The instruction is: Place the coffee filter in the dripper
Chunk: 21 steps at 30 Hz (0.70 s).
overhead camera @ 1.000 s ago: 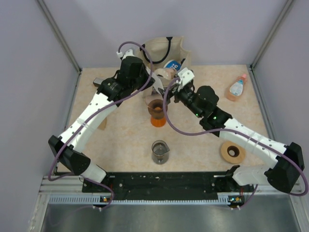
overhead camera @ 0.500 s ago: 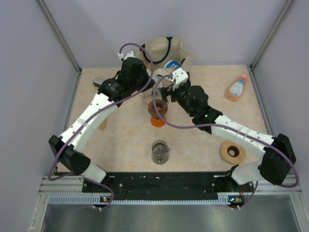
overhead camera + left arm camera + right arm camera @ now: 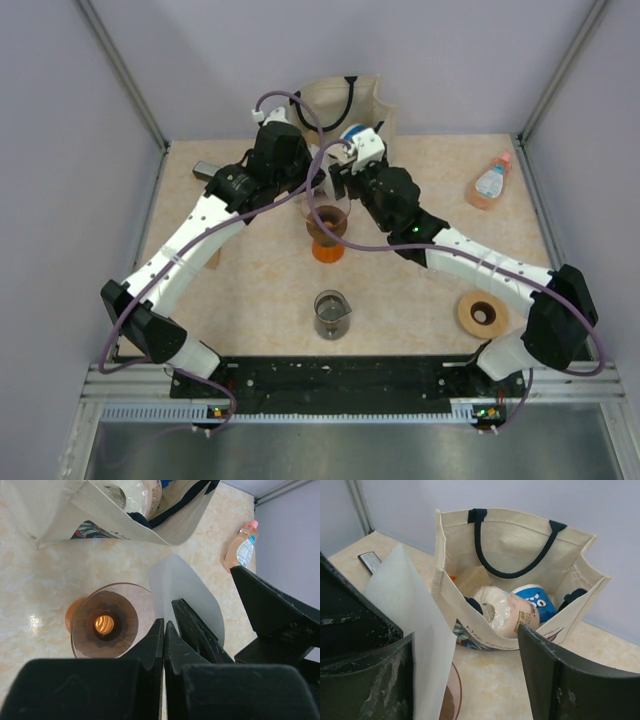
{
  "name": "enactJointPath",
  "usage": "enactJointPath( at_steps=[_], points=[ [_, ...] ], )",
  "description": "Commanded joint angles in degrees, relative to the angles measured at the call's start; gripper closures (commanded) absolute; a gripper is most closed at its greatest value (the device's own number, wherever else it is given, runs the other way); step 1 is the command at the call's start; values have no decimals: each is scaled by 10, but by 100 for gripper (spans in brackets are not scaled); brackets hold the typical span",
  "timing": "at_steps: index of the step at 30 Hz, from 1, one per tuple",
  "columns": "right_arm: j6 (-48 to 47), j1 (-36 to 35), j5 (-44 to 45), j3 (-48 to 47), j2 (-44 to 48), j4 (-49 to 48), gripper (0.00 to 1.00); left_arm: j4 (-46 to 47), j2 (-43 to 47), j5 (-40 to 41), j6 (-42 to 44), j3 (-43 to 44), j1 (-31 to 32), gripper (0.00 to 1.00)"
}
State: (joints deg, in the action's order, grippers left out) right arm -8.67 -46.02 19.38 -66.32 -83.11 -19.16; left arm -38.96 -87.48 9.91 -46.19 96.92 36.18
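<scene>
The coffee filter [image 3: 185,585], a thin white paper fan, is pinched by its lower edge in my shut left gripper [image 3: 164,630]. It hangs just right of and above the dripper [image 3: 107,622], a pinkish-brown cone on an orange base [image 3: 326,250]. My right gripper [image 3: 465,640] is open. The filter [image 3: 410,605] stands between its fingers, lying against the left finger [image 3: 375,680]. In the top view both grippers meet just behind the dripper [image 3: 326,222], and the filter is mostly hidden by them.
A cream tote bag [image 3: 345,105] with packaged items stands right behind the grippers. A glass beaker [image 3: 331,313] sits near the front centre, a tan ring [image 3: 481,315] at front right, a pink bottle [image 3: 490,182] at right, and a dark flat object [image 3: 205,170] at back left.
My right gripper has swung left and back, closing partly around the filter. The left gripper has held the filter almost still.
</scene>
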Motion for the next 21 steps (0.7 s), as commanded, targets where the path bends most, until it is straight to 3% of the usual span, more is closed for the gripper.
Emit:
enactJointPath(
  at_steps=[1,4,8,9,21],
  points=[
    [16,-6,35,-44,-15,2,37,9,34,10,26,-4,6,100],
    [14,-7,44,-50,-16,21,49,7,44,12,48,-17,6,100],
    [1,-6,51,-67,-16,61,83,-14,60,27,85,-27,6,100],
    [-4,-6,51,-72,-14,72,86,-23,63,30,93,-27,6,100],
    [18,-6,-17,-160,-9,293,100,-152,66,98,123,11,6,99]
  ],
)
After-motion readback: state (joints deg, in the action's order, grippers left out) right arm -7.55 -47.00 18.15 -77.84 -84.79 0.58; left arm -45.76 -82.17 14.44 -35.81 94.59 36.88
